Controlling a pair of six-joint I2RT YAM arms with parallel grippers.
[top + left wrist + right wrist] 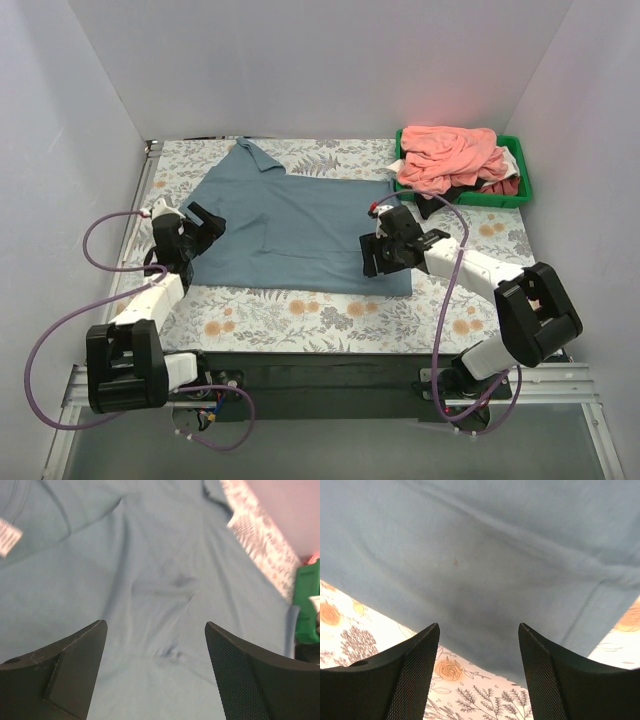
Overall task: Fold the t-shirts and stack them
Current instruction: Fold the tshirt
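Note:
A large grey-blue t-shirt with a collar lies spread flat on the floral table cover. My left gripper hovers open over its left edge; the left wrist view shows wrinkled blue cloth, a white label, some floral table cover and part of the green bin beyond the gripper. My right gripper stands open over the shirt's right front part. In the right wrist view the shirt's edge runs between the open fingers of the gripper, and nothing is held. Salmon-pink t-shirts are heaped in the bin.
A green bin sits at the back right corner, with white, dark red and black cloth under the pink heap. The floral table cover shows bare along the front and right of the shirt. White walls enclose the table on three sides.

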